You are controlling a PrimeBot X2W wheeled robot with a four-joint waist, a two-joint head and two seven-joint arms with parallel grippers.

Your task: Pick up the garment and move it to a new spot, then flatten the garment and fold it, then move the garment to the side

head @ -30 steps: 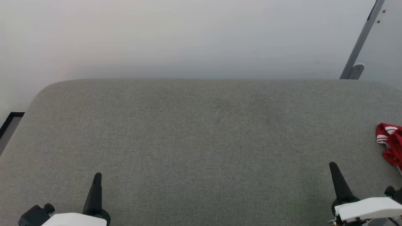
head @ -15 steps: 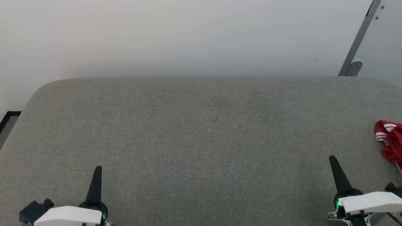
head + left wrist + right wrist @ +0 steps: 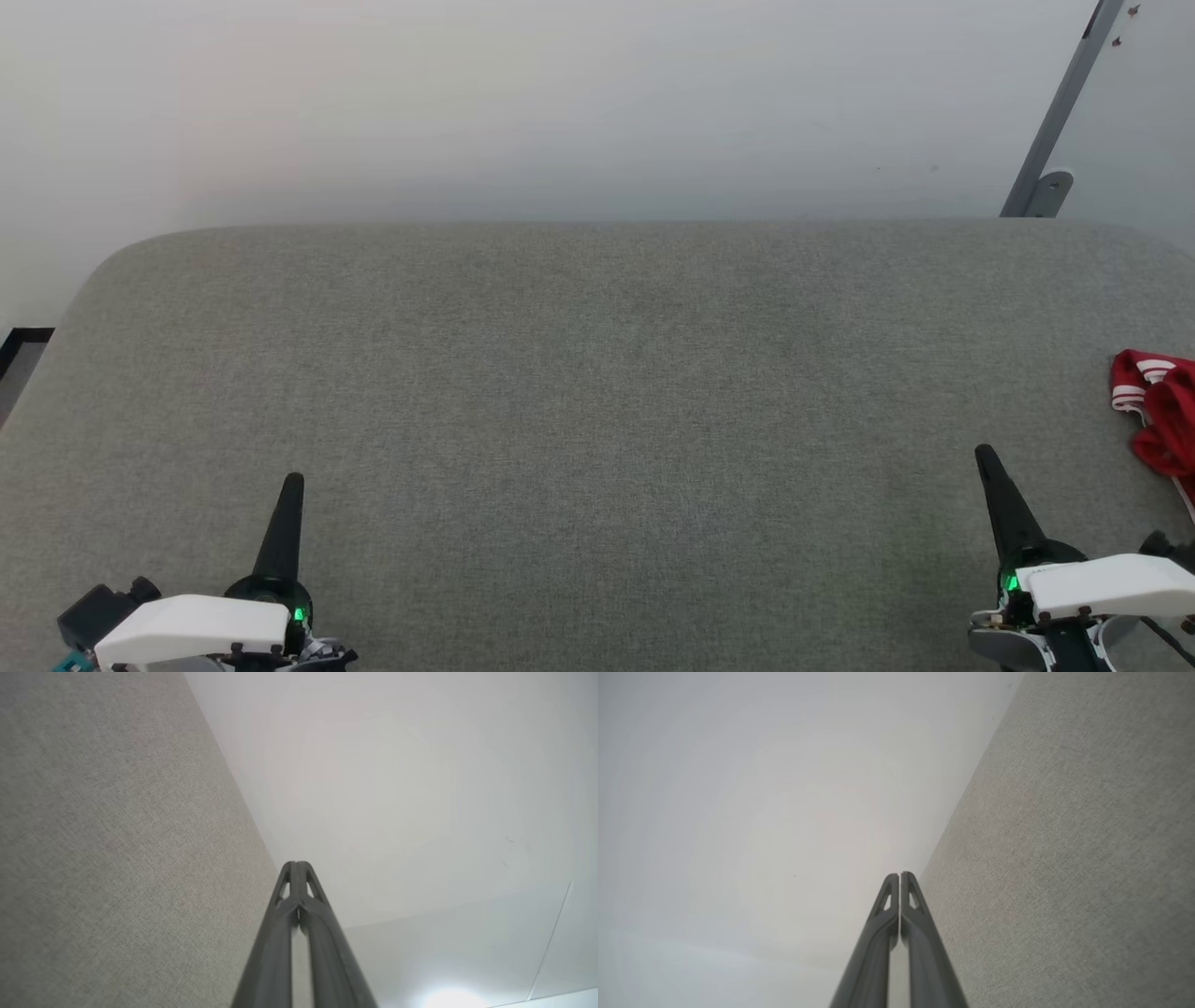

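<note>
A crumpled red garment (image 3: 1160, 418) with red-and-white striped trim lies at the right edge of the grey fabric surface (image 3: 597, 392), cut off by the head view's border. My right gripper (image 3: 984, 456) is shut and empty at the lower right, a short way left of and nearer than the garment. At the lower left my left gripper (image 3: 293, 483) is shut and empty too. The left wrist view has the left gripper (image 3: 295, 863) with its fingertips pressed together. In the right wrist view the right gripper (image 3: 900, 874) also has its tips together.
A pale wall (image 3: 560, 103) rises behind the surface's rounded far edge. A grey metal bar (image 3: 1060, 112) leans at the upper right, ending in a bracket. A strip of dark floor (image 3: 19, 350) shows past the left edge.
Both grippers have turned a little and stayed shut. The whole picture has shifted slightly, so the camera moved. The garment lies as before.
</note>
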